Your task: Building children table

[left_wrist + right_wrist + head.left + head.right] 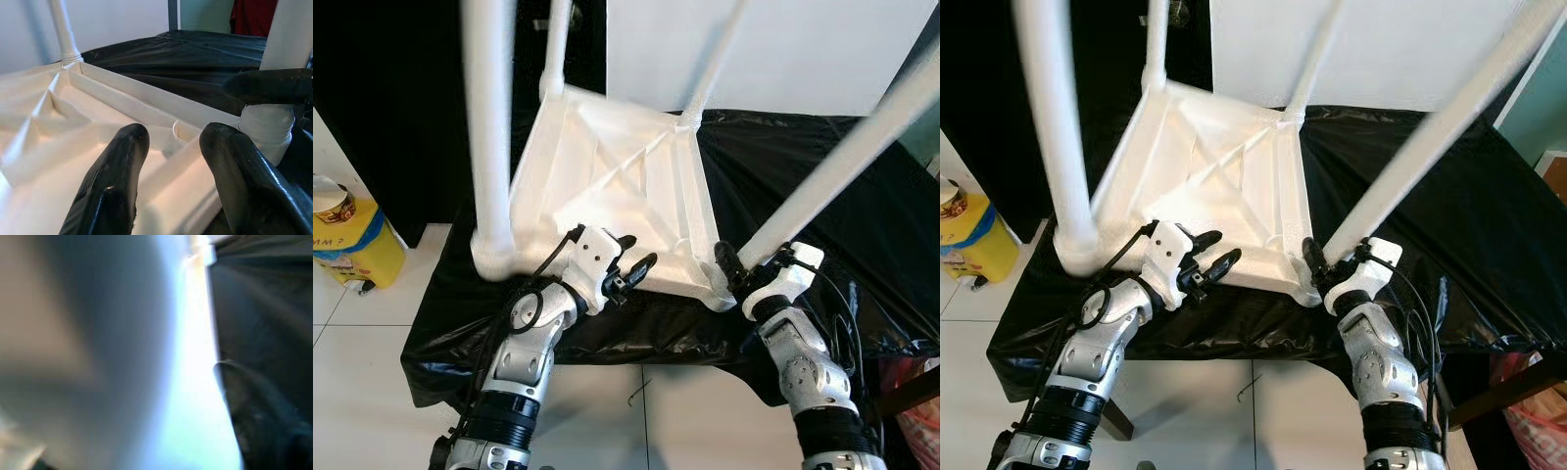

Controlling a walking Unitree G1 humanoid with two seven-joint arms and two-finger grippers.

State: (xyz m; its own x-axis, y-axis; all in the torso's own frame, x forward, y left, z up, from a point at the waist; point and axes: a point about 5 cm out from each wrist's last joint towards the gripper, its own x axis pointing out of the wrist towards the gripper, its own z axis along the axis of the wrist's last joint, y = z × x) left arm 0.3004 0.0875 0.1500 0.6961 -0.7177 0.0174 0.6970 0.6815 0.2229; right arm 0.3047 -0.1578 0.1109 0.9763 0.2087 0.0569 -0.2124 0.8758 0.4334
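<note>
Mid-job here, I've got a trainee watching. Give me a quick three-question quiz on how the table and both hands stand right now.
1. True or false: the white table lies upside down on the black cover, legs pointing up.
2. Which hand is at the base of the near right leg? A) left hand B) right hand
3. Fill in: the left hand, fingers apart, sits at the table's near ____.

Key: 1 true. 2 B, the right hand. 3 edge.
</note>
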